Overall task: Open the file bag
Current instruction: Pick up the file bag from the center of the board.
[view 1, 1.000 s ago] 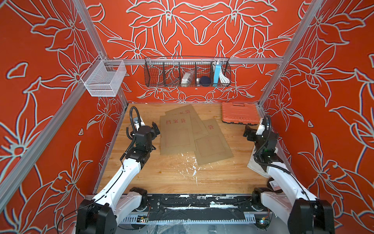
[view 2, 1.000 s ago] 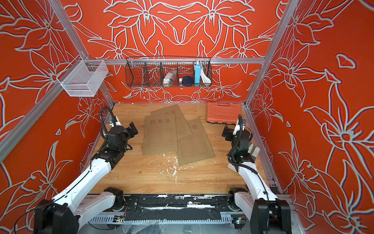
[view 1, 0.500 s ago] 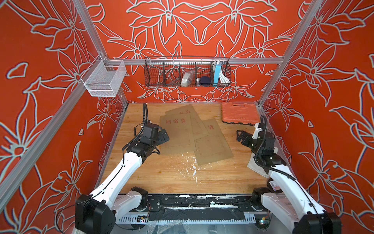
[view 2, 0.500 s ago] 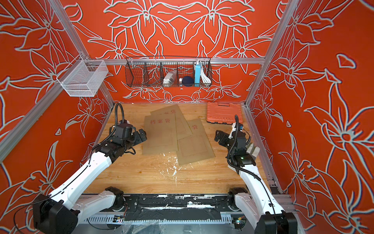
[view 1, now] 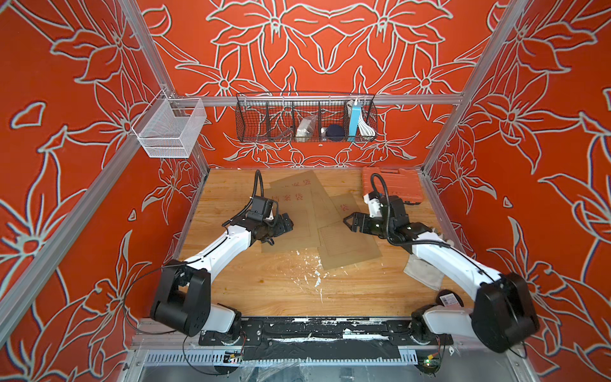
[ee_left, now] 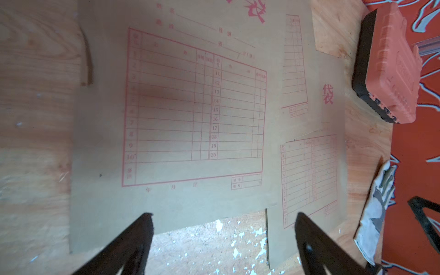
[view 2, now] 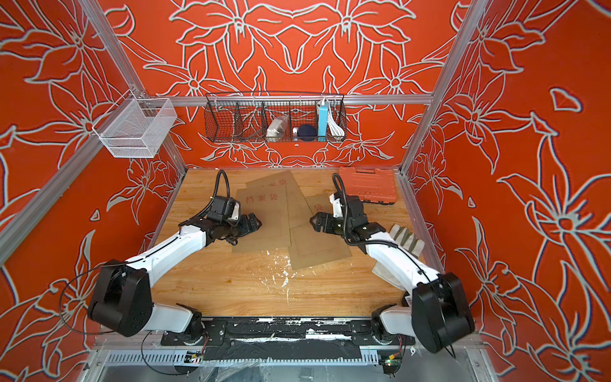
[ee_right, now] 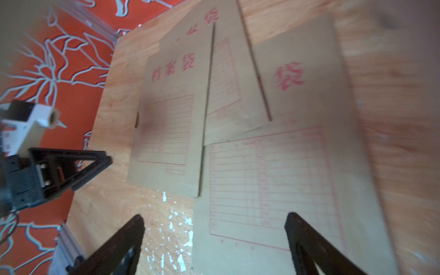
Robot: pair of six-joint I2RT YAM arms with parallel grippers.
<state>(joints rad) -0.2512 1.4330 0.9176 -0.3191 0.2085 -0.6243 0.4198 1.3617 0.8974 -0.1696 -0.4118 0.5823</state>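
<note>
Three brown paper file bags with red print lie flat and overlapping on the wooden table. The left file bag [view 1: 299, 211] [ee_left: 190, 107] [ee_right: 166, 123] partly covers the back one [view 1: 291, 182]. The front right file bag [view 1: 347, 244] [view 2: 317, 248] [ee_right: 269, 181] lies askew. My left gripper [view 1: 287, 225] [view 2: 256, 223] [ee_left: 223, 215] hangs open over the left bag's near edge. My right gripper [view 1: 348, 221] [view 2: 314, 223] [ee_right: 215, 215] hangs open over the front right bag's left edge. Neither touches a bag.
An orange tool case [view 1: 393, 185] lies at the back right corner. A grey-white glove [view 2: 405, 241] lies by the right wall under my right arm. A black wire basket [view 1: 305, 119] and a white mesh basket [view 1: 168, 129] hang on the walls. White flecks [view 1: 317, 281] spot the table.
Both arms have swung in from the side walls toward the middle and now reach over the file bags. The jaws have stayed open; the bags have not moved.
</note>
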